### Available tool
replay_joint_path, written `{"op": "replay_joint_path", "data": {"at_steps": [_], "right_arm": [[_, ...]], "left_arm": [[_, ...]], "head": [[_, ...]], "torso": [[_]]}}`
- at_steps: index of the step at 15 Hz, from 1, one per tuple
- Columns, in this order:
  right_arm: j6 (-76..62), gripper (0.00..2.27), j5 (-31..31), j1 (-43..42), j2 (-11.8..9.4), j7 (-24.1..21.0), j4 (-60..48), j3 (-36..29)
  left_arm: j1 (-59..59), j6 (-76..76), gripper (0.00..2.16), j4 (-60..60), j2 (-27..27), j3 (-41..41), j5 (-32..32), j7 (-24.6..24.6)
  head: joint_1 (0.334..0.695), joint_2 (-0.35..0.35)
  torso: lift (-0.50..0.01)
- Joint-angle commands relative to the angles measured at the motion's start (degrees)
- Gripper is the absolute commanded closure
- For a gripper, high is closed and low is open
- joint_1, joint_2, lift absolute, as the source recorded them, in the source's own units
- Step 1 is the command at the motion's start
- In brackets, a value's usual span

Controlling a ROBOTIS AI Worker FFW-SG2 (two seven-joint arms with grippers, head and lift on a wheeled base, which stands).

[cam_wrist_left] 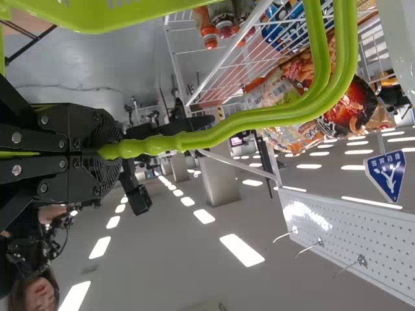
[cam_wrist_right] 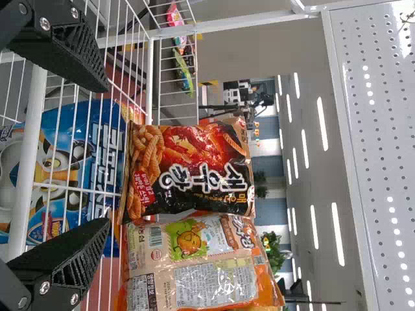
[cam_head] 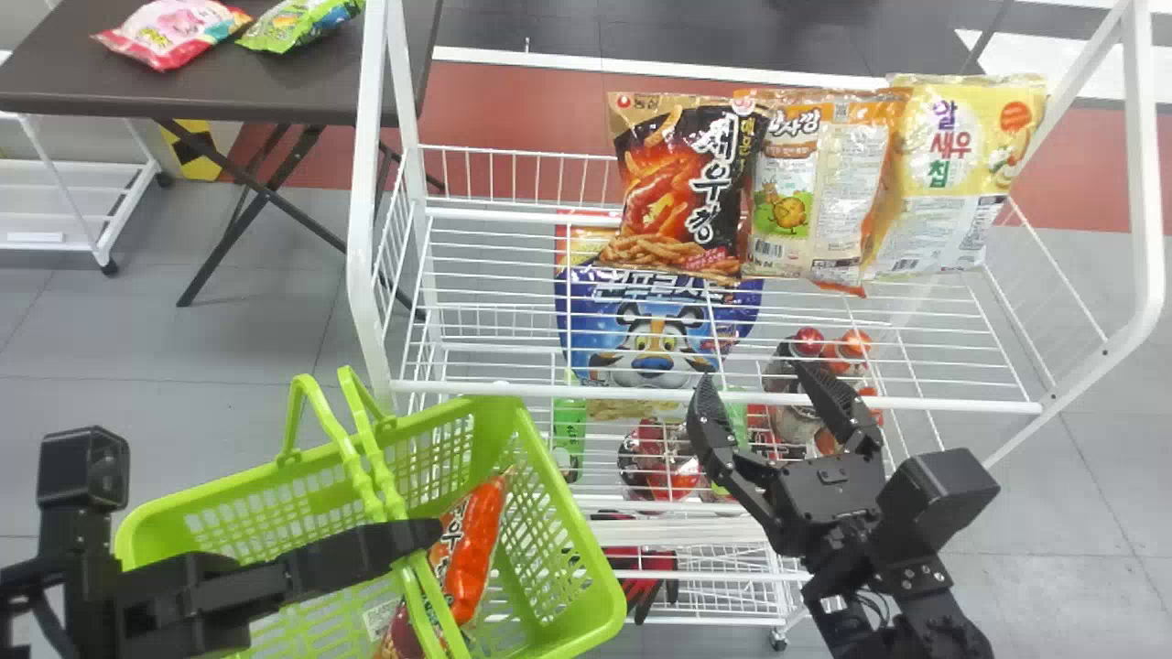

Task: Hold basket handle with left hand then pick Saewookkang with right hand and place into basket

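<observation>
Black, flat-fingered right claw [cam_head: 755,375]: I am holding it spread, near the shelf's front rail and apart from the snack.
Saewookkang, a glossy black-and-red bag [cam_head: 682,188]: it is standing on the white wire shelf [cam_head: 513,391], just left of an orange-and-cream plastic bag [cam_head: 810,188].
Black left claw [cam_head: 421,535]: I am pinching the curved green plastic handles [cam_wrist_left: 259,118] in it.
Lime-green lattice basket [cam_head: 499,409]: it is holding an orange-red shiny bag [cam_head: 478,545].
Dark flat bench [cam_head: 302,82]: it is carrying pink [cam_head: 174,32] and green [cam_head: 298,20] bags.
</observation>
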Motion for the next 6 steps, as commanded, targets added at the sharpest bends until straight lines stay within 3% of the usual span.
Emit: {"op": "replay_joint_path", "data": {"at_steps": [1, 6], "right_arm": [[0.0, 0.09, 0.0, 0.0, 0.0, 0.0, 0.0, 0.0], [0.0, 0.09, 0.0, 0.2, 0.1, 0.0, 0.0, -0.5]], "left_arm": [[0.0, 1.8, 2.16, 0.0, 0.0, 0.0, 0.0, 0.0], [0.0, 1.8, 2.16, 0.0, 0.0, -0.1, 0.0, 0.0]], "head": [[0.695, -0.106], [0.695, -0.112]], "torso": [[-0.013], [-0.013]]}}
